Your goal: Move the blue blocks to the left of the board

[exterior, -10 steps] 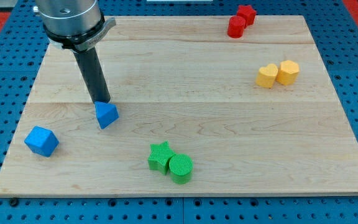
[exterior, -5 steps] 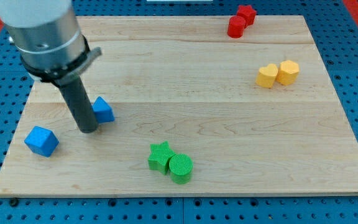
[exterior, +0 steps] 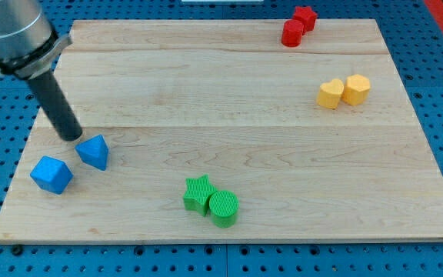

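Note:
Two blue blocks lie near the board's lower left: a blue cube [exterior: 51, 175] and a blue wedge-shaped block [exterior: 94, 151] just to its right, close together. My tip [exterior: 71, 137] rests on the board just above and left of the wedge-shaped block, above the cube. I cannot tell whether the tip touches the wedge. The dark rod rises up and to the view's left from the tip.
A green star [exterior: 198, 194] and a green cylinder [exterior: 224, 208] sit together at the bottom centre. Two yellow blocks [exterior: 343, 91] sit at the right. Two red blocks [exterior: 298, 26] sit at the top right. The wooden board [exterior: 237, 115] lies on a blue pegboard.
The blue wedge-shaped block has moved left and slightly down, ending beside the blue cube. My tip swept from above the wedge to its left side and now sits further left.

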You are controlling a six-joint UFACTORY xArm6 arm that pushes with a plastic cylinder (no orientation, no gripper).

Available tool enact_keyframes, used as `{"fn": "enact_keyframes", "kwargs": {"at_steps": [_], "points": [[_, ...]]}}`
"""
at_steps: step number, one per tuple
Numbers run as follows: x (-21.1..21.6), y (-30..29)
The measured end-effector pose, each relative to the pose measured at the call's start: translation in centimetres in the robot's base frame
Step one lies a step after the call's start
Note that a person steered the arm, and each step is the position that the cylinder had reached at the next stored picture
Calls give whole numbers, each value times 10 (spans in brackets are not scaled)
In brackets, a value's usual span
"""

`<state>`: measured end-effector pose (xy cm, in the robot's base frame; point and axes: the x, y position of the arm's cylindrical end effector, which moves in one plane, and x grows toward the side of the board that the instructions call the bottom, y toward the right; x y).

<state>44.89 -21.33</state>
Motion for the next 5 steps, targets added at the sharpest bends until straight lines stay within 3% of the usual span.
{"fn": "enact_keyframes", "kwargs": {"at_steps": [1,2,3,5], "points": [[9,62],[40,79],[48,32],[55,17]]}}
